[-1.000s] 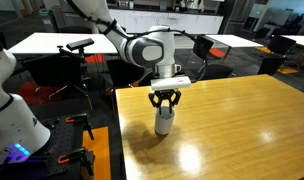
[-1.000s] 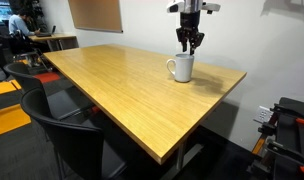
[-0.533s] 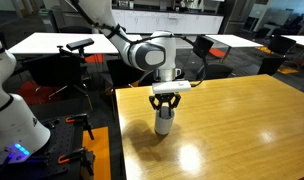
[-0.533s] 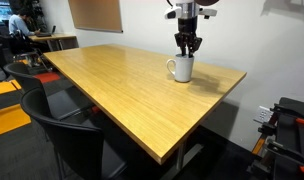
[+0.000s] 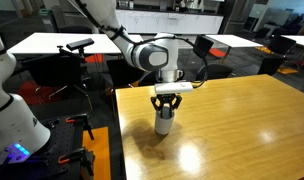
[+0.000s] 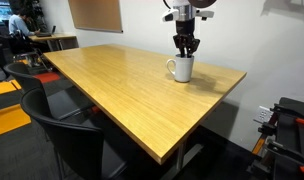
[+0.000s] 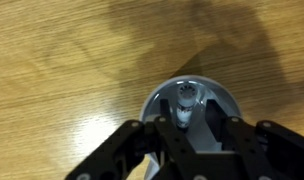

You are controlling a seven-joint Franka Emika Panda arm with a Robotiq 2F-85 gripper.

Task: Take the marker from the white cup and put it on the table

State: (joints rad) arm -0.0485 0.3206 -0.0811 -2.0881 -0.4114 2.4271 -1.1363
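Observation:
The white cup point(image 5: 164, 122) stands on the honey-coloured table point(image 5: 242, 130) near its edge. It also shows in an exterior view point(image 6: 180, 68) and in the wrist view point(image 7: 157, 100). The marker point(image 7: 183, 104) stands upright inside the cup, seen end-on with a pale cap. My gripper point(image 5: 167, 100) hangs straight down over the cup mouth, fingers spread to either side of the marker's top. It also shows in an exterior view point(image 6: 185, 46). In the wrist view the gripper point(image 7: 197, 130) straddles the marker, which sits close to one finger.
Black chairs point(image 6: 62, 125) stand at the table's near side. White-topped tables point(image 5: 52, 42) and a camera stand point(image 5: 77, 48) are behind. My own white body point(image 5: 12, 100) stands beside the table edge.
The gripper has shifted slightly over the cup and its wrist has turned a little. The cup and marker have not moved.

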